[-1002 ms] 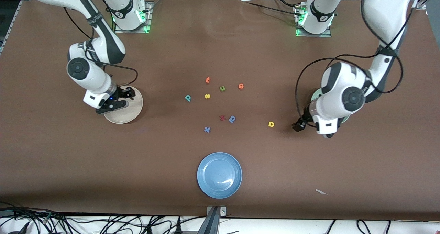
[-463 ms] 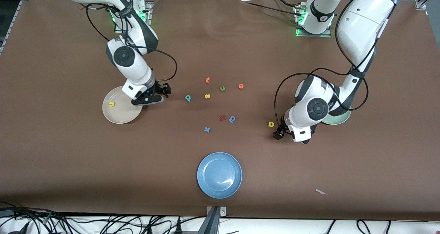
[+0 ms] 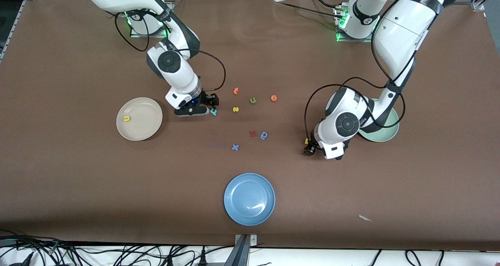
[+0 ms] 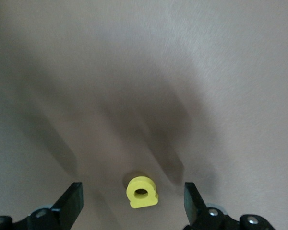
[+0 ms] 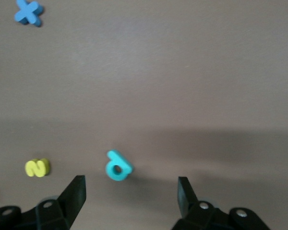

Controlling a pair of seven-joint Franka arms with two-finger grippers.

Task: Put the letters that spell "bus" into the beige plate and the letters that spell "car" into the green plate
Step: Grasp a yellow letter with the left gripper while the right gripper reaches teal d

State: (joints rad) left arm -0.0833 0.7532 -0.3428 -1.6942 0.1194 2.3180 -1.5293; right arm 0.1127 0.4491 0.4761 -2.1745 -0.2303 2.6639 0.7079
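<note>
Nearest the front camera, a blue plate (image 3: 249, 199) is seen on the brown table (image 3: 78, 188), with a small white scrap (image 3: 365, 218) lying toward the left arm's end.

Farther up, a blue "x" (image 3: 235, 147) is found, then a red letter (image 3: 252, 133) just beside a blue "q"-like letter (image 3: 264, 135). At about the same depth, toward the left arm's end, the left gripper (image 3: 308, 147) is held low over the yellow "a" (image 3: 306, 141), which is largely hidden in the front view. In the left wrist view that letter (image 4: 142, 192) is shown flat on the table between the widely spread fingers (image 4: 71, 204), untouched. The green plate (image 3: 384, 131) is partly covered by the left arm; what it contains cannot be told.

Toward the right arm's end, the beige plate (image 3: 139, 118) is seen with the yellow "u" (image 3: 126, 118) lying in it.

Farther still, the right gripper (image 3: 207, 106) is poised over the teal "b" (image 3: 213, 111). In the right wrist view the letter (image 5: 117, 166) is seen on the table between spread fingers (image 5: 75, 194), apparently clear of both. The yellow "s" (image 3: 235, 109) lies beside it, toward the middle.

Farthest from the camera, an olive-green "u" (image 3: 252, 100), an orange ring-shaped letter (image 3: 274, 98) and an orange "t"-like letter (image 3: 236, 90) are scattered.
</note>
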